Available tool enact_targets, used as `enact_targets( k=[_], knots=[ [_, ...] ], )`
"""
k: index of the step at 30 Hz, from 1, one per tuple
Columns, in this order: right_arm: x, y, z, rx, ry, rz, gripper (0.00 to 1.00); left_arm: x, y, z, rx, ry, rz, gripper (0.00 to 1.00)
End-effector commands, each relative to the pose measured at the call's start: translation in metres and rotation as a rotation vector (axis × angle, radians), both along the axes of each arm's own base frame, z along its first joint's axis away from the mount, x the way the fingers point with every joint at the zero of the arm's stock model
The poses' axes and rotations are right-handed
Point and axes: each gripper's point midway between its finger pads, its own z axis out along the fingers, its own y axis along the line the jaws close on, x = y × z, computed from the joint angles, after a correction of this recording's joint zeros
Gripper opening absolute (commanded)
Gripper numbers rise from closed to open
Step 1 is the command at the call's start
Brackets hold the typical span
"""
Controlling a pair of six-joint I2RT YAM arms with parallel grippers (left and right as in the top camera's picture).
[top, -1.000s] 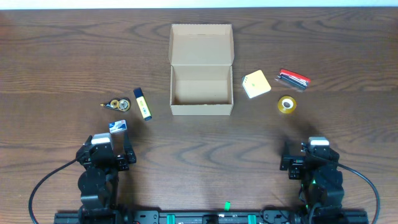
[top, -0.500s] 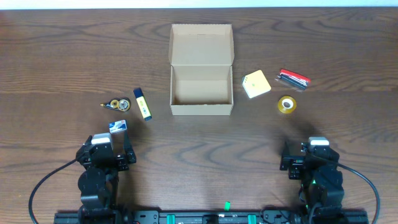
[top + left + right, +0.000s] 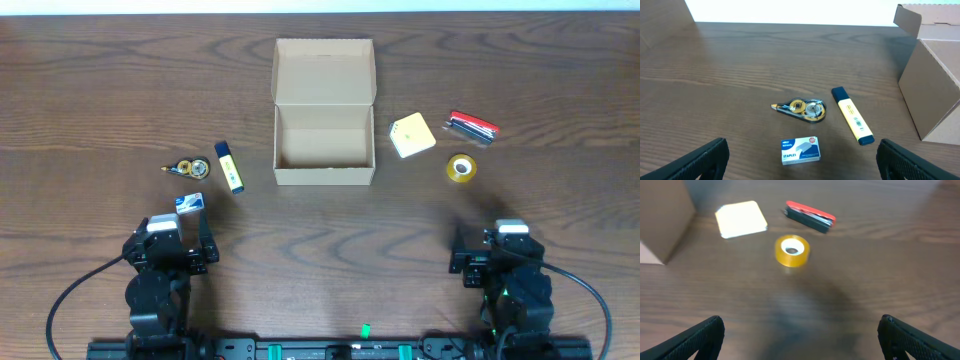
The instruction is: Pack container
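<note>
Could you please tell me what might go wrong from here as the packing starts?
The sticky-note pad lies flat and thin, so a grasp may only push it along. The highlighter lies slanted, so a misaligned grasp could spin it away. Anything carried low may strike the front wall of the container.

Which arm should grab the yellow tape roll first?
Right. The tape roll lies straight ahead of the open right gripper, on the right of the container; the left gripper sits on its other side.
</note>
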Motion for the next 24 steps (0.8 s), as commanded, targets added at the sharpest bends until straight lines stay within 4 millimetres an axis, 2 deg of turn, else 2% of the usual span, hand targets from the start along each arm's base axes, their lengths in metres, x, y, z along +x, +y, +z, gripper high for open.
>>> enact_targets(
  k=[1,4,9,11,14,18,20,24],
  knots=[
    [0.004,0.020,0.009,0.117,-0.042,0.077,0.99,-0.001,-0.002,-0.012,-0.010,0.033,-0.013,0.95],
    [0.003,0.040,0.014,0.260,-0.047,0.140,0.99,-0.001,-0.002,-0.012,-0.010,0.033,-0.013,0.95],
    [0.001,0.048,0.014,0.474,-0.019,0.090,0.99,-0.001,-0.002,-0.012,-0.010,0.033,-0.013,0.95],
    [-0.004,0.065,0.014,0.615,0.028,0.126,0.99,-0.001,-0.002,-0.012,-0.010,0.033,-0.013,0.95],
    [-0.013,0.086,0.016,0.737,0.091,0.208,0.99,-0.001,-0.002,-0.012,-0.010,0.033,-0.013,0.95],
    [-0.021,0.103,0.023,0.945,0.163,0.219,0.99,-0.001,-0.002,-0.012,-0.010,0.033,-0.013,0.95],
    [-0.020,0.109,0.037,0.930,0.119,0.296,0.99,-0.001,-0.002,-0.012,-0.010,0.033,-0.013,0.95],
    [-0.012,0.115,0.083,0.875,-0.083,0.443,0.99,-0.001,-0.002,-0.012,-0.010,0.033,-0.013,0.95]
  ],
)
